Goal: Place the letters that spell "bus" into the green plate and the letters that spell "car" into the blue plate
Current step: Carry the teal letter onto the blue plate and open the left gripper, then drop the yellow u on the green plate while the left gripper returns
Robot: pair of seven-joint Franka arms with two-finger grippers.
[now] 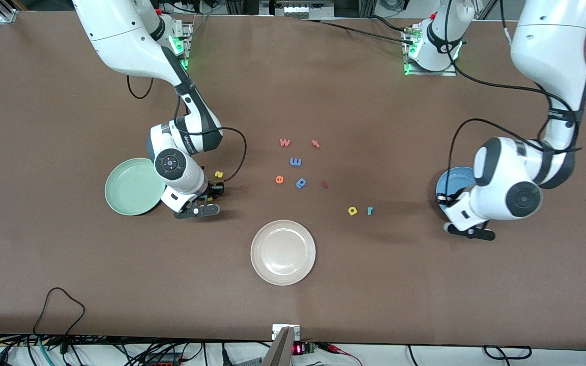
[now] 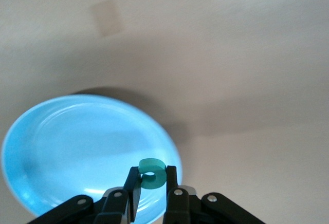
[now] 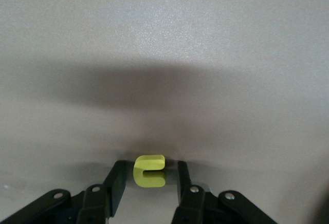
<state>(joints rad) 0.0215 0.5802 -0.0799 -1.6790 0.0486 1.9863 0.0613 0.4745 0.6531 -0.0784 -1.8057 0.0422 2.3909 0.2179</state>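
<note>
My left gripper (image 2: pixel 152 169) is shut on a teal c (image 2: pixel 153 175) and holds it over the rim of the blue plate (image 2: pixel 77 142), which lies at the left arm's end of the table (image 1: pixel 453 179). My right gripper (image 3: pixel 150 165) is low on the table beside the green plate (image 1: pixel 131 186). Its open fingers straddle a yellow u (image 3: pixel 149 171), with a gap on each side. A yellow s (image 1: pixel 218 174) lies just by that gripper, farther from the front camera. The yellow a (image 1: pixel 352 210) and teal r (image 1: pixel 370 210) rest side by side mid-table.
A cream plate (image 1: pixel 283 252) sits nearest the front camera. Loose letters lie in the middle: an orange w (image 1: pixel 285 142), an orange t (image 1: pixel 315 144), a blue m (image 1: pixel 295 161), an orange e (image 1: pixel 279 179), a blue p (image 1: pixel 300 183) and a dark red piece (image 1: pixel 324 184).
</note>
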